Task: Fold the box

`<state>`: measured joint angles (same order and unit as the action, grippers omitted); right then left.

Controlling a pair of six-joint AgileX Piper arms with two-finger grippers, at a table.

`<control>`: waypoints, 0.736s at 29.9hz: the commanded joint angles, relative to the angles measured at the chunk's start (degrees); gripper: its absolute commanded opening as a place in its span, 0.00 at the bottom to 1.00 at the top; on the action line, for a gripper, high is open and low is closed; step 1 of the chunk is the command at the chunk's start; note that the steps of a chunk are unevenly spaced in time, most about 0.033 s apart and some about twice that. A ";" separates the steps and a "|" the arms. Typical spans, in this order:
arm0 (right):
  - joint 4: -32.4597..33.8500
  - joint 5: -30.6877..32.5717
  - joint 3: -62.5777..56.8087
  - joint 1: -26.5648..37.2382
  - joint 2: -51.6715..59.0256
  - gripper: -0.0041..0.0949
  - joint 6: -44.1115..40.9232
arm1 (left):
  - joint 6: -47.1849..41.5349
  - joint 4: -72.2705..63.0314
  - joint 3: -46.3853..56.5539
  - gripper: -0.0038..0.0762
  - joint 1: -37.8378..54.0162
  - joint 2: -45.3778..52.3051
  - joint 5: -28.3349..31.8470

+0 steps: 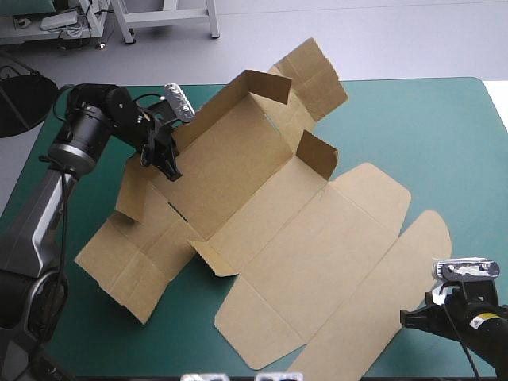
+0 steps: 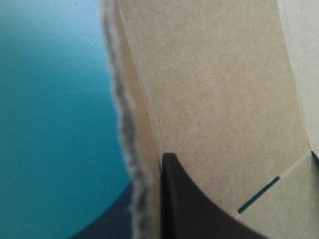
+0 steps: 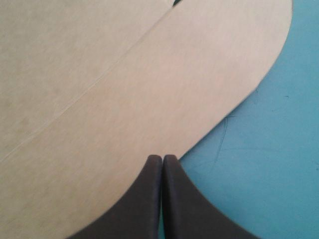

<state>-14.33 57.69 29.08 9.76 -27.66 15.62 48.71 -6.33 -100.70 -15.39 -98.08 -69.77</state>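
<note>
Brown cut-board box [image 1: 262, 198] sits mid-counter on the teal-green cover [image 1: 444, 143], its tray axis running near-left to far-right. Jaws of the left arm [image 1: 79, 143], the farther one, pinch its raised left wall [image 1: 210, 107]. Those of the right arm [image 1: 476, 317], closed empty, rest beside the flat lid's rounded flap [image 1: 429, 246].

The table [image 1: 444, 135], wrapped in a teal-green cover [image 3: 259, 164], carries the brown board box [image 1: 317, 254], a cut sheet lying aslant from the far edge down to the near edge. Its broad lid with rounded flaps lies flat toward the near right, and side flaps lie flat at the left. Walls stand raised in the sheet's far half. Bare cover shows along the right side and at the far left.
</note>
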 commanded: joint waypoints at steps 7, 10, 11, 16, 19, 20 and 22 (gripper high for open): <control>-0.84 -2.47 1.48 -0.01 -0.55 0.03 0.21 | 4.71 12.46 -2.21 0.04 -14.84 3.05 11.03; -0.84 -2.47 1.48 -0.01 -0.55 0.03 0.21 | 4.71 16.62 -2.21 0.04 -19.41 3.05 14.59; -0.84 -2.47 1.48 -0.01 -0.55 0.03 0.21 | 4.71 18.25 -2.21 0.04 -20.98 3.05 15.77; -0.84 -2.57 1.48 -0.01 -0.55 0.03 0.21 | 4.15 25.21 -2.21 0.04 -28.55 3.05 18.22; -0.84 -2.66 1.48 -0.01 -0.55 0.03 0.21 | 1.17 27.03 -2.21 0.04 -31.74 3.05 18.64; -0.84 -2.66 1.48 -0.01 -0.55 0.03 0.21 | -1.06 26.88 -2.21 0.04 -32.48 3.05 18.64; -1.10 -2.66 1.48 -0.01 -0.55 0.03 0.21 | -4.28 26.54 -1.79 0.04 -32.84 3.05 18.64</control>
<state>-14.33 57.69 29.08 9.76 -27.66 15.62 49.59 18.50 -100.90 -47.21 -98.08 -54.56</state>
